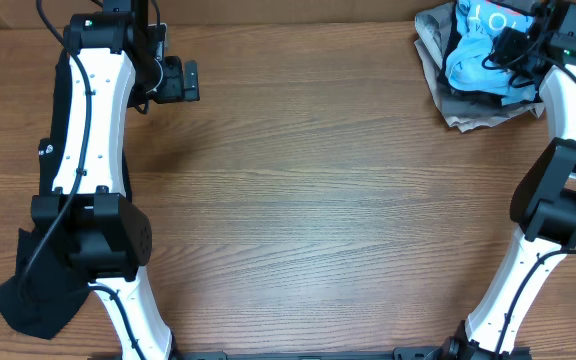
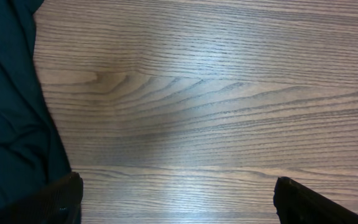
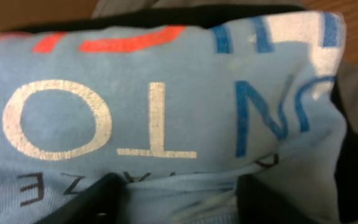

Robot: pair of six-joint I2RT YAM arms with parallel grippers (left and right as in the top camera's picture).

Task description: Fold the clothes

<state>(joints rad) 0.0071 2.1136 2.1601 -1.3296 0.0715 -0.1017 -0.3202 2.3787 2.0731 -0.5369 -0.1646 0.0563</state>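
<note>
The light blue T-shirt (image 1: pixel 473 60), printed with white and blue letters, lies crumpled on top of a pile at 1 o'clock on the bench (image 1: pixel 318 200), over a grey garment (image 1: pixel 468 112). The right end effector (image 1: pixel 513 45) is down on this shirt. Its fingers (image 3: pixel 98 199) are released and apart, with a fold of blue cloth between them. The black garment (image 1: pixel 28 295) lies at 7 o'clock, partly under the left arm. The left end effector (image 1: pixel 190 80), at 11 o'clock, is released wide above bare wood.
</note>
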